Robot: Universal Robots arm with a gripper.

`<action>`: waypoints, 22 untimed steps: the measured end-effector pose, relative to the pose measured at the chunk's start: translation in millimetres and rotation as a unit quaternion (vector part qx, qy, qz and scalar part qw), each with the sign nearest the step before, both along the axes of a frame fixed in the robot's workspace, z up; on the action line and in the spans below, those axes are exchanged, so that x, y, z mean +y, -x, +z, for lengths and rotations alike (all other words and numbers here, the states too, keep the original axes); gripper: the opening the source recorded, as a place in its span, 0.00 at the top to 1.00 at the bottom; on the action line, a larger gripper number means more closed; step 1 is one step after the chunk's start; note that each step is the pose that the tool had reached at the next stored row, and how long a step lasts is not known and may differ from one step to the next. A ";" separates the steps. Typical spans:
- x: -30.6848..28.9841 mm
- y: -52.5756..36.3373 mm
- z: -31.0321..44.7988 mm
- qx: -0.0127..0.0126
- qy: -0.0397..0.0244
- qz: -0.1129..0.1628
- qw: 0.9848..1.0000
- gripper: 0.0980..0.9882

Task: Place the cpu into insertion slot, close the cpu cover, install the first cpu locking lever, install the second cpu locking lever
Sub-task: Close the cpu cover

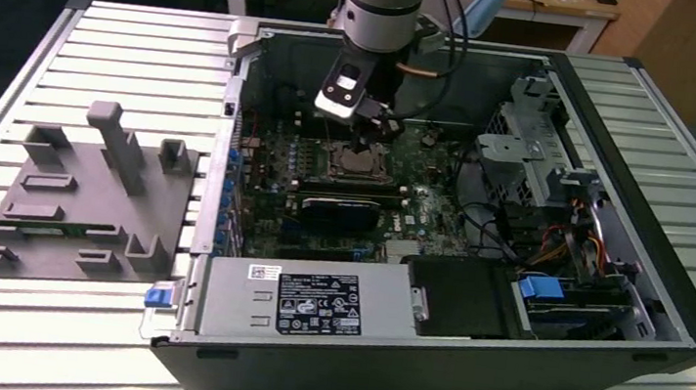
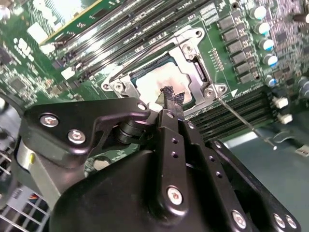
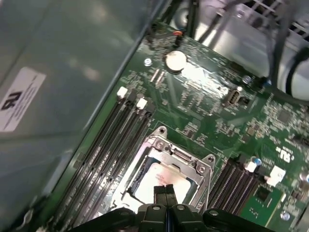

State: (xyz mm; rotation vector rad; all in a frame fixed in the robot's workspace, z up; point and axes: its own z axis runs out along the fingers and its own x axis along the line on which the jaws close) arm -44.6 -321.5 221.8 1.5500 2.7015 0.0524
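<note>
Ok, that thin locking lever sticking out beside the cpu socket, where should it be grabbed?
Probably take the locking lever near its free hooked end, from above: in the second wrist view it slants clear of the cpu cover over the memory slots, while its other end tucks against that frame.

An open black computer case lies on a slatted silver metal table, a grey moulded fixture block beside it on the exterior view's left. Inside, on the green circuit board, the flat square silver-tan cpu sits in the metal-rimmed square insertion slot, the thin silvery cpu cover framing it, long black memory slots on two opposite sides and the black gripper directly above.
</note>
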 end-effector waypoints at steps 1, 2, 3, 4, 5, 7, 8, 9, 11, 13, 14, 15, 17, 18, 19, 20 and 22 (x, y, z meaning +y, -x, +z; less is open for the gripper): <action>0.0 0.0 -0.1 0.000 0.000 0.009 1.000 1.00; 0.0 0.0 -0.1 0.000 0.000 0.018 1.000 1.00; 0.0 0.0 -0.2 0.000 0.001 0.027 1.000 1.00; 0.0 0.0 -0.3 0.000 0.001 0.036 0.999 1.00; 0.0 0.0 -0.3 0.000 0.001 0.045 0.999 1.00; 0.0 0.0 -0.5 0.000 0.002 0.063 0.998 1.00; 0.0 0.0 -0.6 0.000 0.002 0.072 0.997 1.00; 0.0 0.0 -0.6 0.000 0.002 0.082 0.997 1.00; 0.0 0.0 -0.8 0.000 0.002 0.100 0.995 1.00; 0.0 0.0 -0.9 0.000 0.003 0.118 0.993 1.00; 0.0 0.0 -0.9 0.000 0.003 0.127 0.992 1.00; 0.0 0.0 -1.0 0.000 0.003 0.136 0.991 1.00; 0.0 0.0 -1.1 0.000 0.003 0.154 0.988 1.00; 0.0 0.0 -1.1 0.000 0.003 0.163 0.987 1.00; 0.0 0.0 -1.1 0.000 0.003 0.172 0.985 1.00; 0.0 0.0 -1.2 0.000 0.003 0.181 0.983 1.00; 0.0 0.0 -1.2 0.000 0.003 0.199 0.980 1.00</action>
